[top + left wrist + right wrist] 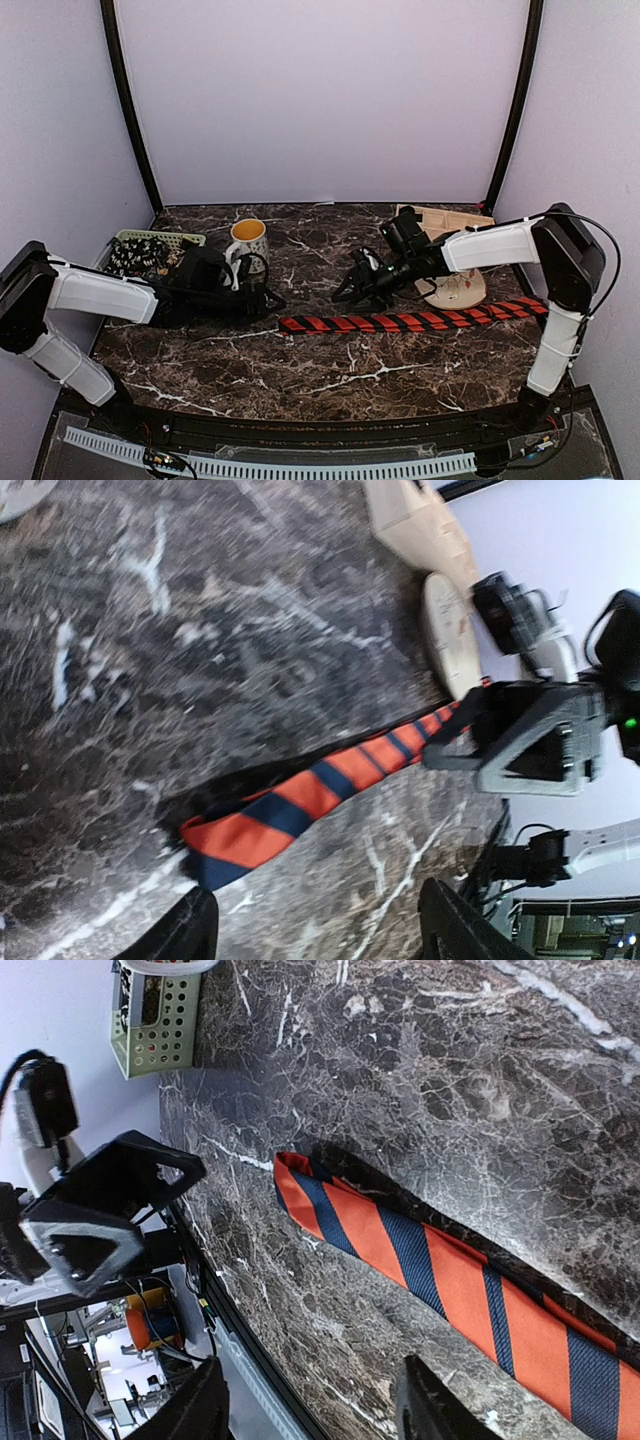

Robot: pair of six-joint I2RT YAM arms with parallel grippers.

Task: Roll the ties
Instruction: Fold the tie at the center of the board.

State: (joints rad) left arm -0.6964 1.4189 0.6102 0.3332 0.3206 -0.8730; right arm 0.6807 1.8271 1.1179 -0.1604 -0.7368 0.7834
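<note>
Left arm: rises from its base at the near left corner, folds at the elbow by the left wall, and stretches low to the right over the dark marble table.
Right arm: climbs from the near right corner, bends high by the right wall, and slopes down leftward towards the middle of the table.
Task piece: the orange-and-navy diagonally striped fabric necktie lies flat and unrolled on the marble. It runs from its blunt end near the centre out to the right edge.
Left claw: fingers spread with nothing between them, and the tie's blunt end lies just ahead of the gap.
Right claw: fingers spread and gripping nothing, low over the tie near its blunt end. It does not touch the cloth.
Green basket: the pale green perforated plastic basket sits far left and holds dark ties with small pale dots, bunched up.
Mug: a white patterned mug stands upright just right of the basket, its inside yellow-orange.
Wooden tray: a light wooden tray sits far right by the back wall. A round wooden piece lies nearer, under the right arm.
</note>
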